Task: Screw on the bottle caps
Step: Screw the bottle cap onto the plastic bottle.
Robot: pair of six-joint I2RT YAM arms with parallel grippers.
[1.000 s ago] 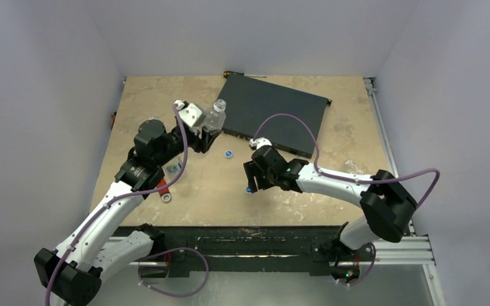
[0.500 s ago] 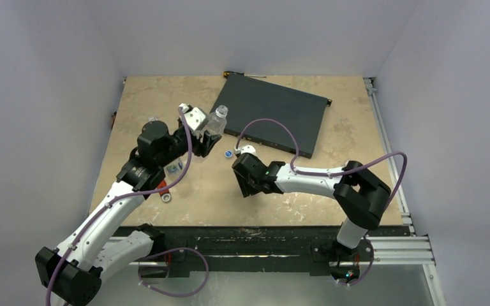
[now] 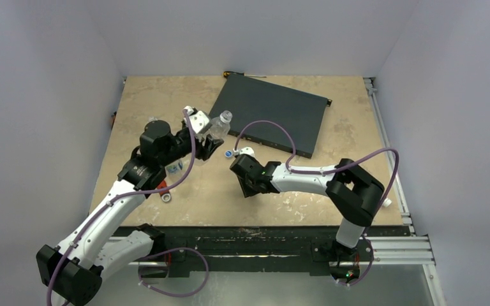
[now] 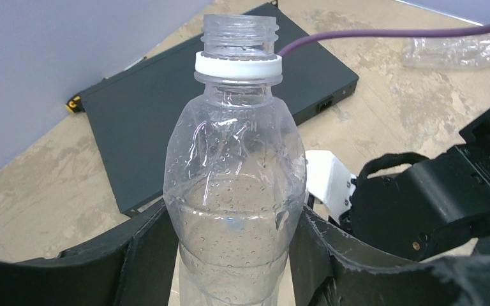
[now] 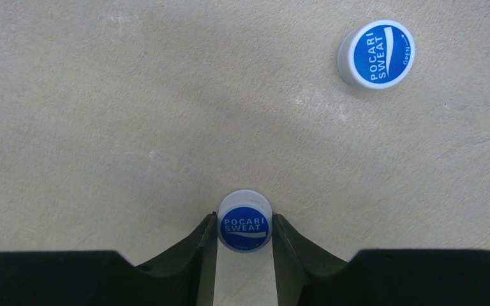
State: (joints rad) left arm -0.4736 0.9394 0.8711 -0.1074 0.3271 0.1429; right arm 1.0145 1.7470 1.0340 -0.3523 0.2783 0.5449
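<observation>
While my left gripper (image 4: 230, 250) clamps a clear bottle (image 4: 233, 185) by its lower body, one finger pressed to each side, the bottle hangs above the table (image 3: 159, 102), leaning toward the near left corner of the flat black box (image 3: 268, 111). Its threaded neck is uncapped, with a white ring just under the threads. The bottle is empty but for droplets that cling to the inside.

My right gripper (image 5: 245, 237), low over the table near the middle, is drawn narrow on a blue cap (image 5: 245, 221) lettered "Pocari Sweat". The cap is pinched by its rim between my two fingertips, its printed face turned to the wrist camera. Whether it touches the tabletop or sits just above it, I cannot tell.

A second blue cap (image 5: 376, 54) lies flat on the table, printed side up, ahead and to the right of the held one and well apart from it. From overhead it sits between my two grippers.

A crumpled clear bottle (image 4: 459, 50) lies on the table to the right of the box. A red-handled wrench (image 3: 163, 192) rests beside my left arm.
</observation>
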